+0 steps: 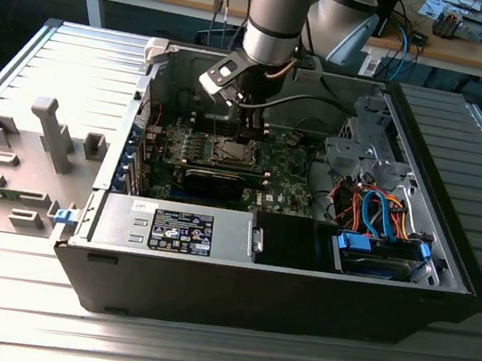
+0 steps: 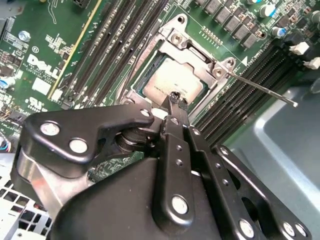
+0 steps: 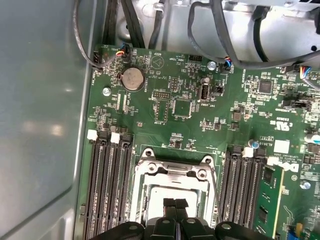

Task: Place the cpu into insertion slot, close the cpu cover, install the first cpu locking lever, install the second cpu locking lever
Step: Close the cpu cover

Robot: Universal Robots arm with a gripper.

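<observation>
Ribbed metal counter (image 1: 25, 312) carries an open computer case (image 1: 207, 297) lying on its side, with the arm reaching down into it from above. Green motherboard (image 3: 190, 100) covers the case floor, with dark memory slots (image 3: 107, 185) on both sides of the socket.

The insertion slot (image 2: 177, 22) sits mid-board with its silvery frame. The cpu cover (image 2: 192, 55) looks to be down flat on it. The cpu (image 2: 167, 82) is already seated inside, its grey top showing through the cover's window.

A thin locking lever (image 2: 260, 90) runs from a socket corner out across the memory slots. Its long axis is slanted away from the frame, and it looks unlatched.

Key relation: the cpu lies straight under the hand (image 2: 175, 98), whose tip is over the chip's edge at the cover window. I cannot tell whether it touches or is just above.

The hand's fingers are pressed together, fully closed, with nothing between them in either wrist view.
</observation>
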